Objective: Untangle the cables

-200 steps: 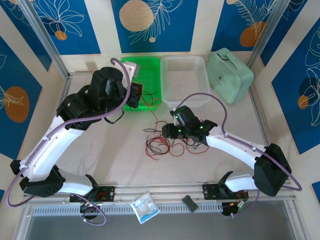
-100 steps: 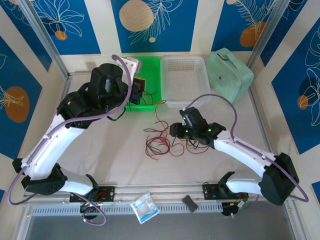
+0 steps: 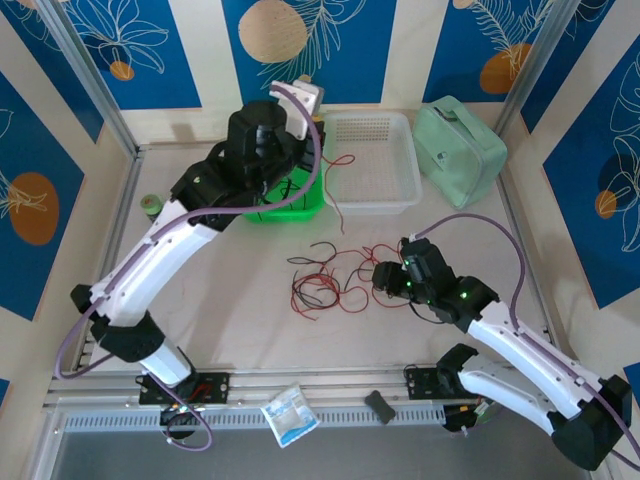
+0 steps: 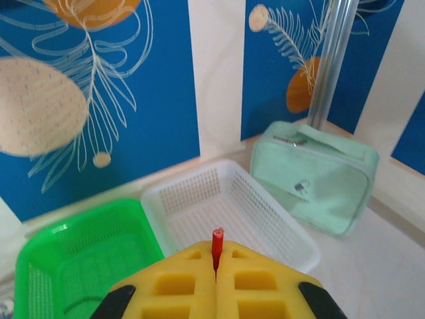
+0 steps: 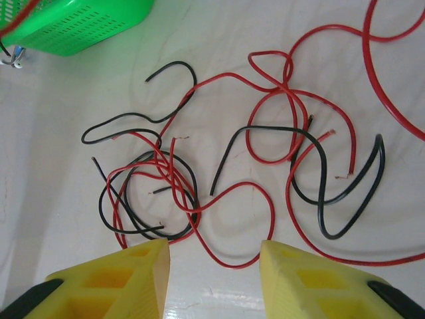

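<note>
Here the left wrist view shows the left tool clamped shut on the tip of a red wire, lower centre; the right tool, jaws apart and empty, hangs above the tangled cables mid-frame.

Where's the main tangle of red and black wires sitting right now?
The tangle lies mid-table in the top view, on the arms' side of the green basket and just left of the open right gripper.
</note>
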Controlling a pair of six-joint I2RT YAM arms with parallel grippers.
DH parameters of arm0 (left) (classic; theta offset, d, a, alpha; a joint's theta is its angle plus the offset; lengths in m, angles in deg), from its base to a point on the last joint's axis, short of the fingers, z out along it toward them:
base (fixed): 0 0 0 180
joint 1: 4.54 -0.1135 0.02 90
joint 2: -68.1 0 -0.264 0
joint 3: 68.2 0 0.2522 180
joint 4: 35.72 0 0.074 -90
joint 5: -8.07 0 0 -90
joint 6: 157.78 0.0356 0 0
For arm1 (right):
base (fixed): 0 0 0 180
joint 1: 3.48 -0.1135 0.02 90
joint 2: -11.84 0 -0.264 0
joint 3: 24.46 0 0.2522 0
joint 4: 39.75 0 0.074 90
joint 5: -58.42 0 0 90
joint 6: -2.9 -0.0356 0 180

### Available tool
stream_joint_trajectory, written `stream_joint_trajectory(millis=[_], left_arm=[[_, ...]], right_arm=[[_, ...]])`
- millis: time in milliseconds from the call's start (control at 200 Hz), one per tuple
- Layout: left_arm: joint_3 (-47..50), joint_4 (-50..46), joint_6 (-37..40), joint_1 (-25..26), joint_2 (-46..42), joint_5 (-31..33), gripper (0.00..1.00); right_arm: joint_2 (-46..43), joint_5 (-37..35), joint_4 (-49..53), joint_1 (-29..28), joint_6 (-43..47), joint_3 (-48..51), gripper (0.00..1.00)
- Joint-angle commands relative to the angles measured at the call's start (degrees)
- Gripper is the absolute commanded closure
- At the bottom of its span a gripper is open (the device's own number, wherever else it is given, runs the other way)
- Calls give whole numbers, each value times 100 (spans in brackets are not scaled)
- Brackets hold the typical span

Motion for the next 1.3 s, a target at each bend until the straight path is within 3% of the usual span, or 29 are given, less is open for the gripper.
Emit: stream_joint_trajectory(millis=[0, 595, 760, 950, 1296], left_arm=[[-319, 943, 564, 13, 255, 300, 99], [-718, 4003, 1931, -463, 2541, 796, 98], [-1047, 3834, 1820, -593, 3267, 963, 98], [-999, 3186, 1185, -754, 3751, 894, 99], [-862, 2245, 206, -788, 4324, -183, 94]], right_arm=[[-151, -21, 317, -19, -211, 138, 60], [-788, -256, 938, -381, -596, 328, 61], [-816, -238, 943, -381, -634, 384, 60], [-816, -227, 907, -373, -642, 433, 60], [-816, -206, 1011, -336, -644, 436, 60]])
